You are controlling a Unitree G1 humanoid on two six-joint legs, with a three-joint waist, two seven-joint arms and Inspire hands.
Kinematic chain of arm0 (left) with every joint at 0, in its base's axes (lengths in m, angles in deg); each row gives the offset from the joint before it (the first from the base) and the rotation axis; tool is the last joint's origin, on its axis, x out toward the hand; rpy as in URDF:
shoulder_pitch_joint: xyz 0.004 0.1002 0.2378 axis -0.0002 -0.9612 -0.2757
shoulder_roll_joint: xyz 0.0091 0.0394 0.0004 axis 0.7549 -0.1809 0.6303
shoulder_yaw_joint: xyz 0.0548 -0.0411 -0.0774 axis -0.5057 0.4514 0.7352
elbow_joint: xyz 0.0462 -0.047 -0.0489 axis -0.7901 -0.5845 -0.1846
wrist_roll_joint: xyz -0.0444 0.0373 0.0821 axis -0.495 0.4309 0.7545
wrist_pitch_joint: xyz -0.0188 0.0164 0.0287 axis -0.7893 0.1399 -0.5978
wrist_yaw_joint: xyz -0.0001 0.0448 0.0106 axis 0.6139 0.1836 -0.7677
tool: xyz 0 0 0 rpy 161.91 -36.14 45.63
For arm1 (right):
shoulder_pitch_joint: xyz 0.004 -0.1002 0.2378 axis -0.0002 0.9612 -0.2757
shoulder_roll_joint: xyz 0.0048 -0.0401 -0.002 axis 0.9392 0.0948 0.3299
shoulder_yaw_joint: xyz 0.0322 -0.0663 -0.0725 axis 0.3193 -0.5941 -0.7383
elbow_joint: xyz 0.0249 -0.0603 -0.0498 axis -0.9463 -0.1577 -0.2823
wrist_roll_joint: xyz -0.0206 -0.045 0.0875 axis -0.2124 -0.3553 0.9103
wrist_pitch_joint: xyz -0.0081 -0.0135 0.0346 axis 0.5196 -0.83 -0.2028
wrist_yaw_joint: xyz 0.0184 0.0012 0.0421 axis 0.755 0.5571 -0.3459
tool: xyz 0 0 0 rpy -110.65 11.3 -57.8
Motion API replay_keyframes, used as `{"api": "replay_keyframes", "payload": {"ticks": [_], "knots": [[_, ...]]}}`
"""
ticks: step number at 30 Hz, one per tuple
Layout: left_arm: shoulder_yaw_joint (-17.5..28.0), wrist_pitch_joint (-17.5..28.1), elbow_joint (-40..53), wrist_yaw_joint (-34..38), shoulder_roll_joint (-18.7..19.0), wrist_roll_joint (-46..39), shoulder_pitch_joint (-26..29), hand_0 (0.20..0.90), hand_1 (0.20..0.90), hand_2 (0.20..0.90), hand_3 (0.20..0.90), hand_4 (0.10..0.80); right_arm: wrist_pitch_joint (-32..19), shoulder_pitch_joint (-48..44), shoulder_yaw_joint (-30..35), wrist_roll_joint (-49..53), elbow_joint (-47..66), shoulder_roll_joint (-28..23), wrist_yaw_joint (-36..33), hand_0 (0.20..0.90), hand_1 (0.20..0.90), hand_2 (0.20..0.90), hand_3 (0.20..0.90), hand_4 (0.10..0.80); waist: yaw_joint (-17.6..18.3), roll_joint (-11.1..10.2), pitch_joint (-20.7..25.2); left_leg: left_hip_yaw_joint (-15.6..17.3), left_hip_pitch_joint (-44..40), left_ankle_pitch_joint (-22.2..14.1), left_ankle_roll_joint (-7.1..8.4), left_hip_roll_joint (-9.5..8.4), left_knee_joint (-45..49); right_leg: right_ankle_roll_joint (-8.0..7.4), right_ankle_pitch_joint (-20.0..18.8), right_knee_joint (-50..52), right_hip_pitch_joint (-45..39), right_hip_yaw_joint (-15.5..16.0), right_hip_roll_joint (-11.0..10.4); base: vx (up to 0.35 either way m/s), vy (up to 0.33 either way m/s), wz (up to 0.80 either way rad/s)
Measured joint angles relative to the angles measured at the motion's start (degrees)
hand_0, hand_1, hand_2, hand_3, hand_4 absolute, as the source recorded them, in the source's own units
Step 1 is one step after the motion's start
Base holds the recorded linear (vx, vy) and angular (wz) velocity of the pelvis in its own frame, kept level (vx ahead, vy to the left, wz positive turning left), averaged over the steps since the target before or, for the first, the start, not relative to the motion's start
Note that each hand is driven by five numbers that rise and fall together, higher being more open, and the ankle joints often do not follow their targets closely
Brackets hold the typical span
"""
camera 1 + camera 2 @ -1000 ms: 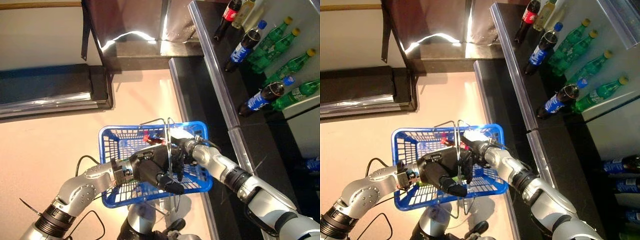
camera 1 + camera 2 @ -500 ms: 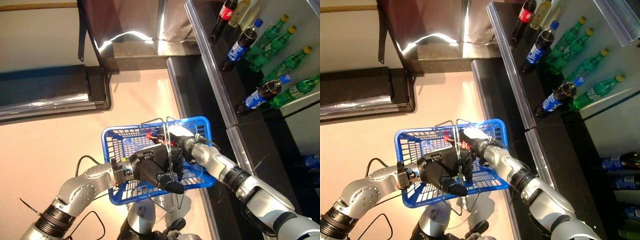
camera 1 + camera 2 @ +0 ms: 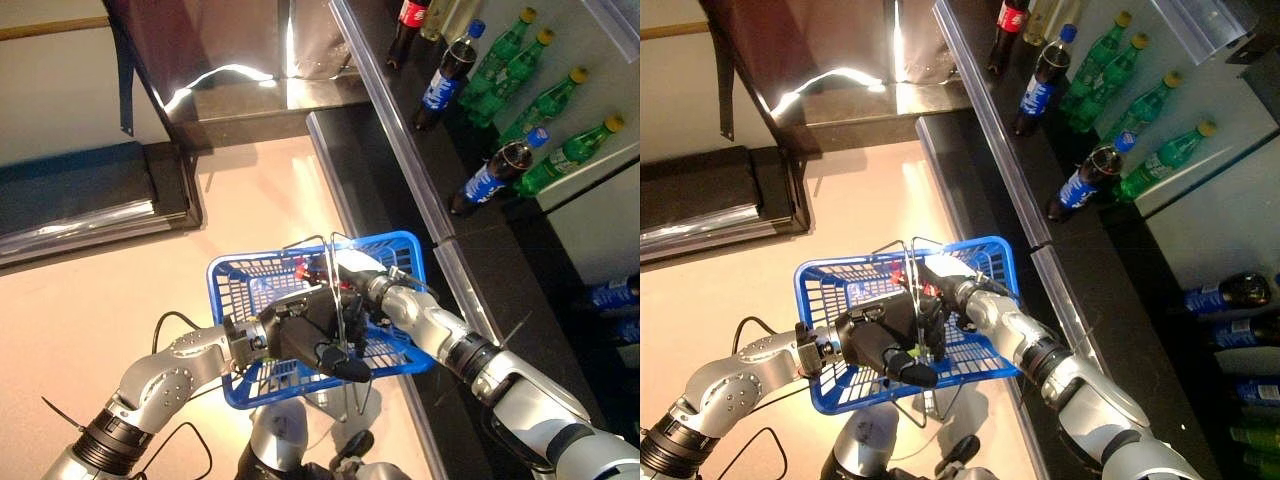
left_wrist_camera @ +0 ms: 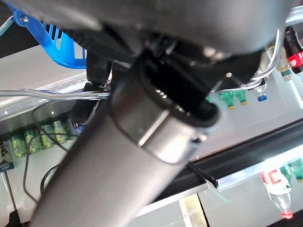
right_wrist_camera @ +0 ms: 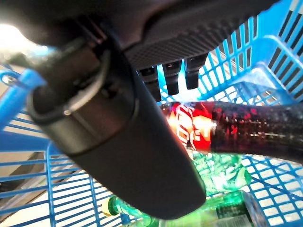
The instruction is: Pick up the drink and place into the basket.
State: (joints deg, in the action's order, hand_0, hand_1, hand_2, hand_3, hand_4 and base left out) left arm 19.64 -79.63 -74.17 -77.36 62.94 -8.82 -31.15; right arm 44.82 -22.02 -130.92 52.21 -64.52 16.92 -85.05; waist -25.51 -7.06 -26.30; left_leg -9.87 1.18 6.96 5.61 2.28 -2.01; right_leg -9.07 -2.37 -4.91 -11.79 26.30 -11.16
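Dark cola bottle (image 5: pixel 236 130) with red label, lying under right hand (image 5: pixel 142 137) inside blue basket (image 3: pixel 240 290).

From my remote seat: bright overhead light streaks glare across the steel counter (image 3: pixel 250 85) beyond the blue basket (image 3: pixel 235 285); shadows pool beneath the basket; both wrist views blur close up.

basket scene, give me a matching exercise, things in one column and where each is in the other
Things:
1. cola bottle
2. green bottle
3. left robot hand
4. right robot hand

Places:
A. lying on the basket's floor
B. reaching into the basket
C. on the wire handles
D. lying under the right robot hand

Pairs: 1-D, 2-A, 3-C, 4-B
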Motion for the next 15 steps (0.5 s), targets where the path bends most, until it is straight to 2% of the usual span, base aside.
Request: {"api": "replay_keyframes", "payload": {"ticks": [11, 15], "knots": [[0.37, 0.32, -0.01, 6.00, -0.63, 0.80, -0.27, 0.300, 0.300, 0.300, 0.200, 0.100, 0.81, 3.79, 3.89, 3.46, 7.65, -2.17, -0.41, 0.900, 0.900, 0.900, 0.900, 0.800, 0.83, -0.18, 0.11, 1.81, -0.08, -0.13, -0.09, 0.42, 0.00, 0.22, -0.46, 0.01, 1.03, -1.57, 0.01, -0.019, 0.011, -0.08], [0.66, 0.68, -0.01, 8.12, -0.63, 0.90, -0.75, 0.300, 0.300, 0.300, 0.200, 0.100, 0.61, 5.72, 6.04, 5.06, 9.23, -2.37, -1.13, 0.900, 0.900, 0.900, 0.900, 0.800, 2.33, -0.63, 0.39, 2.46, -0.10, -0.16, -0.12, 0.59, 0.00, 0.28, -0.57, 0.01, 1.26, -1.81, 0.02, -0.024, 0.022, -0.06]]}}
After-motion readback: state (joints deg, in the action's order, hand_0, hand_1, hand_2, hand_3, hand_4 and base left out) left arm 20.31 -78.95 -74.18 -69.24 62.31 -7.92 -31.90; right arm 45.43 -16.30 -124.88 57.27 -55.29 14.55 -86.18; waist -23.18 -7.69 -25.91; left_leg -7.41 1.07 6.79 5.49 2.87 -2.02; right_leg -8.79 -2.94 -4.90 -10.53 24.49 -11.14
